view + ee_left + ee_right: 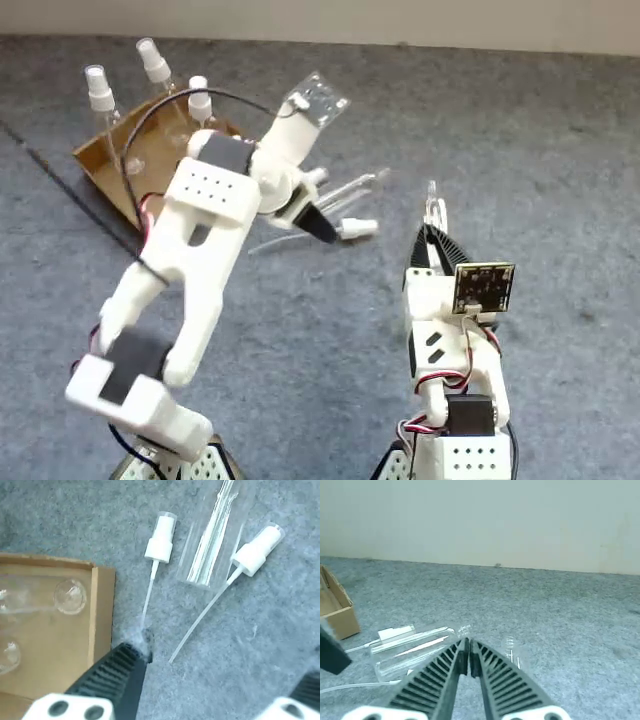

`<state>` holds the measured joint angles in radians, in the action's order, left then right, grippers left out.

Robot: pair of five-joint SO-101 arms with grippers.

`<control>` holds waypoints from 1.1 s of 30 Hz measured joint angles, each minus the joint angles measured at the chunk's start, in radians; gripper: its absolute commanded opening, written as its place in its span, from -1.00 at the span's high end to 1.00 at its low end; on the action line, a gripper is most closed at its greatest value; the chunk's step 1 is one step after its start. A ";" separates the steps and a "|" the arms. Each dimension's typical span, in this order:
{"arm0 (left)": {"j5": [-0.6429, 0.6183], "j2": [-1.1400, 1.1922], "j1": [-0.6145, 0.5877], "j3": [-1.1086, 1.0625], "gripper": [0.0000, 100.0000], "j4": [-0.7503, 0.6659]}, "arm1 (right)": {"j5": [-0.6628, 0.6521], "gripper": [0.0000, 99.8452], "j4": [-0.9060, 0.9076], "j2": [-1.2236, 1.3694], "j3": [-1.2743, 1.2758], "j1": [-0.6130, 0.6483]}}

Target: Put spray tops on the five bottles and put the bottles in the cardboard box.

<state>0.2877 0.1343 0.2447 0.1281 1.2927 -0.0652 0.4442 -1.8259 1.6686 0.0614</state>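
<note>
The grey table is carrying the cardboard box near its far left corner, with three capped bottles standing inside. The left gripper is hovering just beside the box with its jaws spread wide, above an uncapped bottle lying on its side between two loose spray tops. The right gripper is sitting nearer the table's middle, jaws pressed together on nothing, with another bare bottle lying on its side just beyond its tips.
</note>
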 measured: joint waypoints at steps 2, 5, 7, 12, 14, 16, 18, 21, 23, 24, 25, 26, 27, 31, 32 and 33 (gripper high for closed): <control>0.000 0.101 0.014 0.091 0.19 0.003 | 0.000 0.99 0.000 0.000 0.000 0.000; 0.005 0.241 0.026 0.235 0.19 0.006 | 0.000 0.99 0.000 0.000 0.000 0.000; 0.035 0.330 0.026 0.336 0.19 0.006 | 0.000 0.99 0.000 0.000 0.000 0.000; 0.103 0.537 0.025 0.563 0.19 0.006 | 0.000 0.99 0.000 0.000 0.000 0.000; 0.107 0.621 0.028 0.651 0.19 0.006 | 0.000 0.99 0.000 0.000 0.000 0.000; 0.109 0.706 0.031 0.738 0.19 0.006 | 0.000 0.99 0.000 0.000 0.000 0.000; 0.109 0.792 0.031 0.832 0.19 0.006 | 0.000 0.99 0.000 0.000 0.000 0.000; 0.109 0.930 0.043 0.974 0.19 0.006 | 0.000 0.99 0.000 0.000 0.000 0.002; 0.110 1.014 0.052 1.073 0.23 0.005 | 0.000 0.99 0.000 0.000 0.000 0.006; 0.110 1.049 0.057 1.119 0.29 0.005 | 0.000 0.99 0.000 0.000 0.000 0.009; 0.112 1.083 0.061 1.168 0.36 0.005 | 0.000 0.99 0.000 0.000 0.000 0.011; 0.112 1.117 0.064 1.214 0.45 0.005 | 0.000 0.99 0.000 0.000 0.000 0.011; 0.112 1.152 0.066 1.254 0.54 0.005 | 0.000 0.99 0.000 0.000 0.000 0.011; 0.112 1.237 0.075 1.401 0.89 0.008 | 0.000 0.99 0.000 0.000 0.000 0.012; 0.110 1.252 0.075 1.430 0.93 0.008 | 0.000 0.99 0.000 0.000 0.000 0.012; 0.110 1.263 0.077 1.455 0.95 0.014 | 0.000 0.99 0.000 0.000 0.000 0.012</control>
<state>0.3982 1.3970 0.3214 1.5827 1.3065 -0.0652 0.4442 -1.8259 1.6686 0.0736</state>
